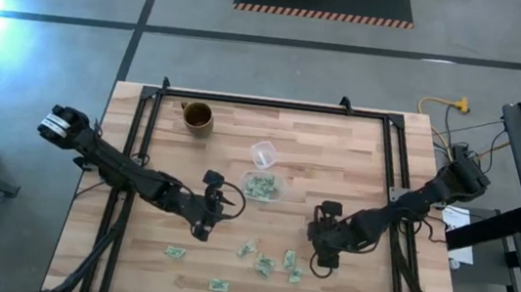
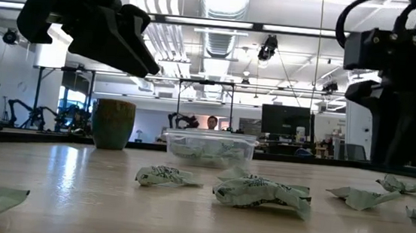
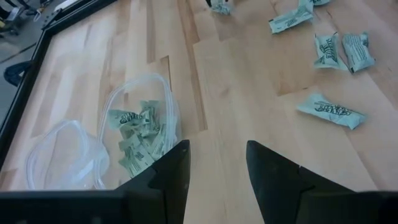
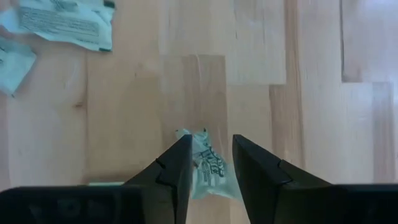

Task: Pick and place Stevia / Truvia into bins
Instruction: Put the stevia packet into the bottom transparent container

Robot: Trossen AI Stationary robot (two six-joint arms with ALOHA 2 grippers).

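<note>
Several pale green Stevia packets [image 1: 265, 264] lie flat on the wooden table near its front edge. More packets lie in the clear shallow container [image 1: 262, 186] at mid-table, which also shows in the left wrist view [image 3: 140, 134]. My left gripper [image 1: 209, 209] is open and empty, raised above the table just left of the container. My right gripper [image 1: 320, 256] points down at the right of the loose packets, part open above one crumpled packet [image 4: 208, 165]. My right gripper has not yet closed its two fingers on the crumpled packet [image 4: 202, 149], coming from above and pointing down. The packet lies on the table below the fingertips.
A clear round cup [image 1: 262, 153] stands just behind the container and a brown mug [image 1: 197, 117] at the far left. A dark frame [image 1: 275, 103] runs along the table's far and side edges. Bare wood lies between the container and the loose packets.
</note>
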